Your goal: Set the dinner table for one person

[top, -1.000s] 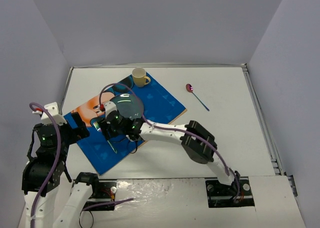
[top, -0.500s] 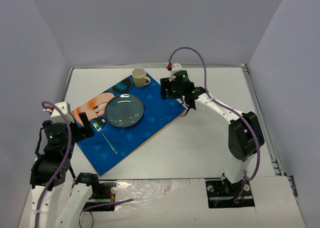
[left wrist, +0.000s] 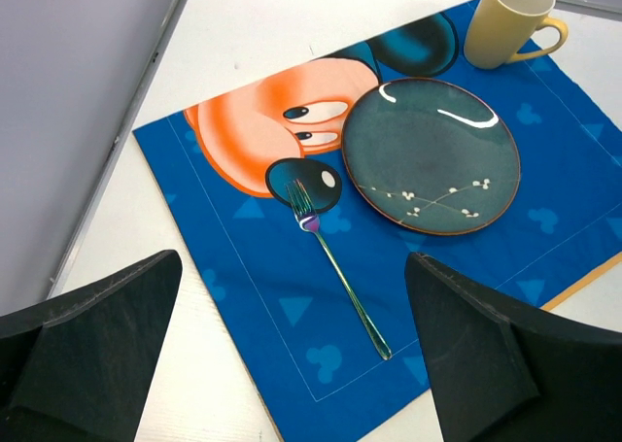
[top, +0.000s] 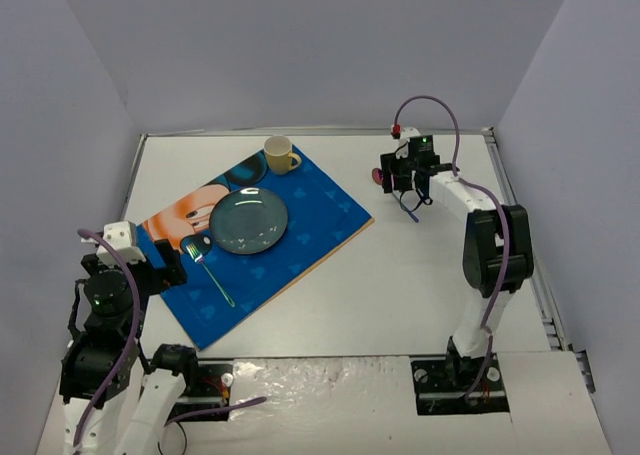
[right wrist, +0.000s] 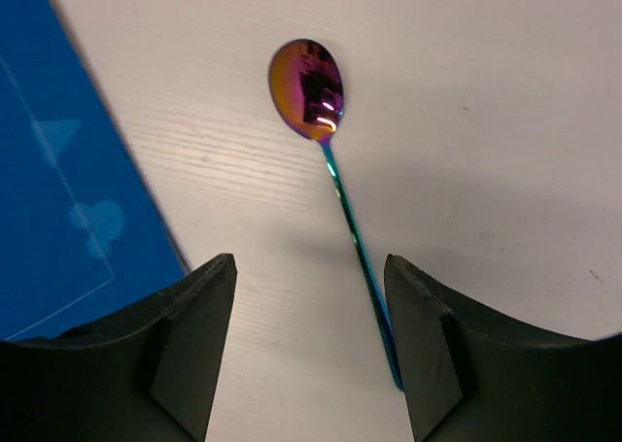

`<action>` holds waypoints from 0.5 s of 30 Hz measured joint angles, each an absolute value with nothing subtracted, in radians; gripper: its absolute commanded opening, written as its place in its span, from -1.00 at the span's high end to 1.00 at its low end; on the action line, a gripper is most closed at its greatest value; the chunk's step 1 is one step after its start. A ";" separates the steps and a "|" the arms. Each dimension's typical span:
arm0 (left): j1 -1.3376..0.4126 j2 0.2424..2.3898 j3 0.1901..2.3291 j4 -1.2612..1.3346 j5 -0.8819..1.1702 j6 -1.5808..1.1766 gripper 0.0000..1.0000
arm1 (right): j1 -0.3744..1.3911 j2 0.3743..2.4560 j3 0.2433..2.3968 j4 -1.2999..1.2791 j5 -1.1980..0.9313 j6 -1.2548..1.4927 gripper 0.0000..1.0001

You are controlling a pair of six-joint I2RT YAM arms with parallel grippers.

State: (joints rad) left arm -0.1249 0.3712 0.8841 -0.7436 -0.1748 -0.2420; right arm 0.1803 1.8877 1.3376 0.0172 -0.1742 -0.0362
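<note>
Swing across: my right pincer (right wrist: 311,296) has left the placemat (top: 310,210) and now hangs over the spoon (right wrist: 342,207); jaws apart, handle between them, nothing clamped; spoon lies on bare tabletop (top: 420,275), right of the mat; probably the next piece to fetch; left pincer (left wrist: 292,301) gapes wide, empty.

Spoon (right wrist: 306,87): polished metal, mirror-glossy, iridescent purple-to-teal finish. Fork (left wrist: 343,282): same iridescent metal. Plate (left wrist: 431,155): glazed, glossy dark green, sharp highlights. Mug (left wrist: 505,19): smooth pale yellow, low sheen. Placemat (left wrist: 243,296): matt printed surface. Table (right wrist: 505,92): matt white, faint wood-grain texture.
</note>
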 measured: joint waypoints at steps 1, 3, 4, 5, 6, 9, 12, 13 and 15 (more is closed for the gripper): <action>-0.128 0.361 0.880 -0.739 -0.181 -0.242 -0.94 | 0.169 1.915 1.349 0.012 -0.179 -0.053 -0.15; -0.136 0.336 0.861 -0.735 -0.189 -0.241 -0.94 | 0.153 1.966 1.370 0.010 -0.193 -0.082 -0.13; -0.141 0.321 0.850 -0.733 -0.193 -0.241 -0.94 | 0.147 1.988 1.378 0.006 -0.199 -0.096 -0.12; -0.146 0.303 0.839 -0.734 -0.197 -0.241 -0.94 | 0.142 2.009 1.387 0.003 -0.204 -0.111 -0.11; -0.151 0.285 0.828 -0.736 -0.202 -0.242 -0.94 | 0.137 2.029 1.396 -0.001 -0.208 -0.126 -0.09; -0.156 0.238 0.816 -0.741 -0.213 -0.242 -0.94 | 0.132 2.068 1.420 -0.007 -0.220 -0.163 -0.05; -0.161 0.207 0.816 -0.744 -0.224 -0.242 -0.94 | 0.132 2.095 1.446 -0.011 -0.234 -0.189 0.00; -0.163 0.200 0.816 -0.744 -0.227 -0.242 -0.94 | 0.132 2.102 1.455 -0.012 -0.239 -0.195 0.02; -0.166 0.190 0.816 -0.746 -0.229 -0.241 -0.94 | 0.132 2.117 1.474 -0.011 -0.244 -0.207 0.05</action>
